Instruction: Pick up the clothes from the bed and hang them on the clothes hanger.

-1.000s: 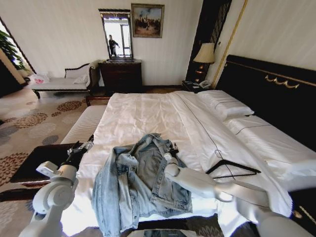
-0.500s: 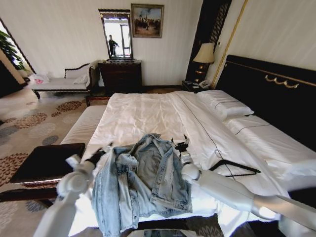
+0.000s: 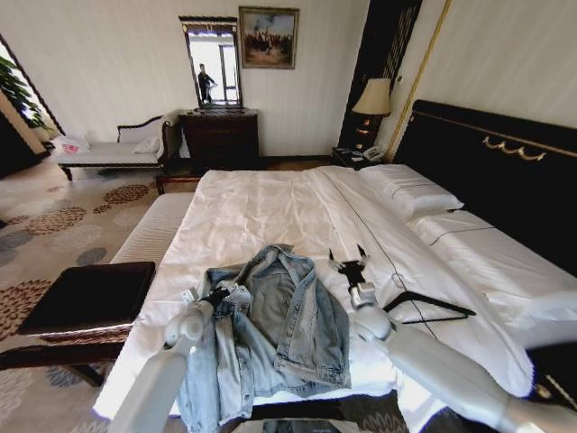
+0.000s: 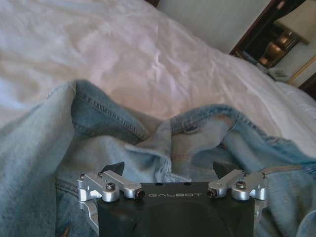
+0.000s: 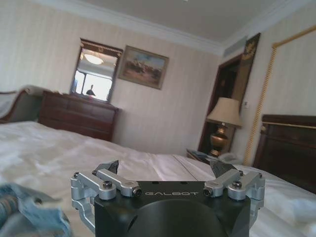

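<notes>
Reaching: both arms are stretching forward over the foot of the bed point(image 3: 270, 203), somewhat farther out than a second ago, when they were already reaching forward.
Left gripper: the left gripper point(image 3: 219, 294) is now sitting over the far-left part of the denim jacket point(image 3: 270, 325), by the collar; its wrist view is showing the fingers spread wide above the folds, with no cloth between them.
Right gripper: the right gripper point(image 3: 348, 258) is now hovering above the white sheet just beyond the jacket's right edge, between the jacket and the coat hanger point(image 3: 425, 307); its fingers point(image 5: 109, 166) are standing wide apart and holding nothing.
Jacket: it is lying crumpled, collar away from the robot, on the near end of the bed, one part drooping over the foot edge; it is looking unmoved compared with half a second ago.
Hanger: the black hanger is resting flat on the sheet to the right of the jacket, apart from it and untouched.
Meaning for the task: the approach is looking nearly finished and the grasp not yet made; judging by the poses, the left gripper is being lined up on the collar area, while the right one is waiting clear of the cloth.
Caution: loose denim is likely to bunch or slip if pinched shallowly.
</notes>
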### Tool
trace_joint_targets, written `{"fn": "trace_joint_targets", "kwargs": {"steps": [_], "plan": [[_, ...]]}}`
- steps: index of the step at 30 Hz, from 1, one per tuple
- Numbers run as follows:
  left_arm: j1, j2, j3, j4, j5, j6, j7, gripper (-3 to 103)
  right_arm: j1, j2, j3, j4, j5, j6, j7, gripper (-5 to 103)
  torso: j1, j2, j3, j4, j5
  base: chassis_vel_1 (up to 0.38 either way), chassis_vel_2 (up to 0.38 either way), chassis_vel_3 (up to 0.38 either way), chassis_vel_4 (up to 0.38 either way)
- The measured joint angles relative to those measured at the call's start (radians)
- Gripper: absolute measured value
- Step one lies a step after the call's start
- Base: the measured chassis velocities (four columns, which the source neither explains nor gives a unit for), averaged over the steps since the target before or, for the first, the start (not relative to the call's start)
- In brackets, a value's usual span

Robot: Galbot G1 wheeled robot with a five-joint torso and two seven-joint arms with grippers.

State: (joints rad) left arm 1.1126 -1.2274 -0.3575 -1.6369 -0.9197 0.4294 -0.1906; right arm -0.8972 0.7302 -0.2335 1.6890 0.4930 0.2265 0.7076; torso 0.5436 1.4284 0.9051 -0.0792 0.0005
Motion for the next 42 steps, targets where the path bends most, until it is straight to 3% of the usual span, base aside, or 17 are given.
{"fn": "trace_joint_targets", "kwargs": {"steps": [7, 22, 30, 33, 36, 40, 42], "plan": [[-0.031, -0.036, 0.055, 0.073, 0.069, -0.016, -0.012, 100, -0.072, -0.001, 0.064, -0.005, -0.014, -0.005, 0.001, 100, 0.000, 0.000, 0.000, 0.0003, -0.0004, 0.000, 0.000, 0.000, 0.000], [-0.107, -0.040, 0.106, 0.198, 0.110, -0.024, 0.025, 102, -0.051, 0.042, 0.034, -0.048, -0.014, -0.010, 0.010, 100, 0.000, 0.000, 0.000, 0.0003, -0.0005, 0.000, 0.000, 0.000, 0.000], [-0.128, -0.042, 0.103, 0.246, 0.123, -0.032, 0.038, 77, -0.049, 0.048, 0.035, -0.059, -0.014, -0.010, 0.010, 100, 0.000, 0.000, 0.000, 0.0003, -0.0006, 0.000, 0.000, 0.000, 0.000], [-0.134, -0.032, 0.089, 0.260, 0.123, -0.039, 0.060, 61, -0.049, 0.052, 0.036, -0.066, -0.015, -0.010, 0.009, 100, 0.000, 0.000, 0.000, 0.0003, -0.0006, 0.000, 0.000, 0.000, 0.000], [-0.134, -0.024, 0.074, 0.263, 0.120, -0.043, 0.073, 56, -0.048, 0.052, 0.033, -0.070, -0.016, -0.010, 0.009, 100, 0.000, 0.000, 0.000, 0.0004, -0.0006, 0.000, 0.000, 0.000, 0.000], [-0.130, 0.001, 0.037, 0.260, 0.102, -0.046, 0.096, 34, -0.031, 0.055, 0.016, -0.080, -0.016, -0.010, 0.008, 100, 0.000, 0.000, 0.000, 0.0004, -0.0007, 0.000, 0.000, 0.000, 0.000], [-0.129, 0.008, 0.026, 0.259, 0.098, -0.048, 0.102, 29, -0.026, 0.057, 0.013, -0.081, -0.016, -0.010, 0.008, 100, 0.000, 0.000, 0.000, 0.0004, -0.0006, 0.000, 0.000, 0.000, 0.000]]}}
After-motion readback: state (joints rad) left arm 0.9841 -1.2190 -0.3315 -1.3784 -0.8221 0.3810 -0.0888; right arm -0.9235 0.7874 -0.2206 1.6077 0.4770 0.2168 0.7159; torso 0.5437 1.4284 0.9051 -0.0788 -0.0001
